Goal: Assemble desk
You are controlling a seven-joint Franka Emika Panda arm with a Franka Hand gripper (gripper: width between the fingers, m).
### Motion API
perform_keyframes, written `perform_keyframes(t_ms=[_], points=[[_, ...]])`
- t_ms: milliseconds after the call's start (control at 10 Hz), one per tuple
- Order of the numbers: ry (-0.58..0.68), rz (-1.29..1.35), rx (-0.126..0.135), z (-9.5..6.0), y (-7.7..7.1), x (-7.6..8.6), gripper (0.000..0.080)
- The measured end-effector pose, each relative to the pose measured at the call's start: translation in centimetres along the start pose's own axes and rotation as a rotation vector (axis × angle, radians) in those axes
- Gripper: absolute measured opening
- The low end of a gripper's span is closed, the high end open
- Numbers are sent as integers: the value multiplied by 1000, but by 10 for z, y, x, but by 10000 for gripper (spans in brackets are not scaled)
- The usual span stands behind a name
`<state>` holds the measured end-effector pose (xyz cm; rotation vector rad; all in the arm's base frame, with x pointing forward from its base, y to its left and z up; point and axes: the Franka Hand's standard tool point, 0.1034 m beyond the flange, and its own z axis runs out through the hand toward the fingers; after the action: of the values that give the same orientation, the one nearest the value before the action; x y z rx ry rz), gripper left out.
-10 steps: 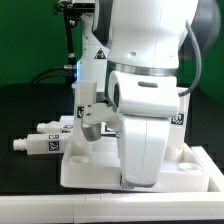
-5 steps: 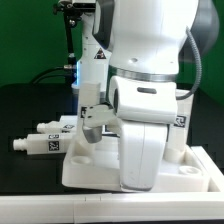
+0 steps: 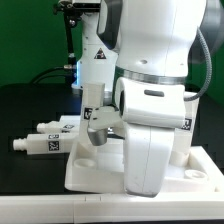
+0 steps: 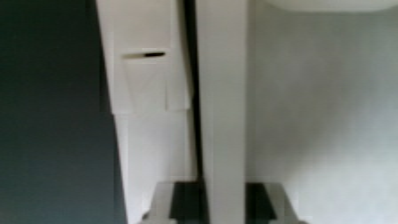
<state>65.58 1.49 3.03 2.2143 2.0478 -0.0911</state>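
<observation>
The worktop (image 3: 30, 110) is matte black, and behind it, from ten to two o'clock in the exterior view, hangs a green backdrop (image 3: 25, 30). My end effector (image 3: 95, 130) is closed tight on the tabletop's near raised rim. The upright leg's foot meets the tabletop (image 3: 95, 172) at its corner toward ten o'clock. The white, raised-rim tabletop lies flat on the worktop at about six o'clock in that view. In the wrist view, my dark finger pads (image 4: 169, 203) press either side of the same rim, with the black worktop (image 4: 45, 120) beside it. Two more legs lie on their sides at nine o'clock from the tabletop, the near loose leg (image 3: 38, 144) and the far loose leg (image 3: 62, 127), close together and apart from my grip. My own bulky white arm (image 3: 150, 110) covers the middle of the tabletop. At three o'clock, a tagged white piece (image 3: 181, 128) shows past it; I cannot tell what it is.
</observation>
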Motion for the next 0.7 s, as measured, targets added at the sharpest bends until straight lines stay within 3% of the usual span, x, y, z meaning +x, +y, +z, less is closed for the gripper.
perform_keyframes(t_ms=[300,400,500,600,700], points=[[0,2,0,0,0,-1,63],[0,2,0,0,0,-1,276],[0,3,0,0,0,-2,276],[0,4,0,0,0,-3,458],[-1,5,-1,0,0,-4,580]])
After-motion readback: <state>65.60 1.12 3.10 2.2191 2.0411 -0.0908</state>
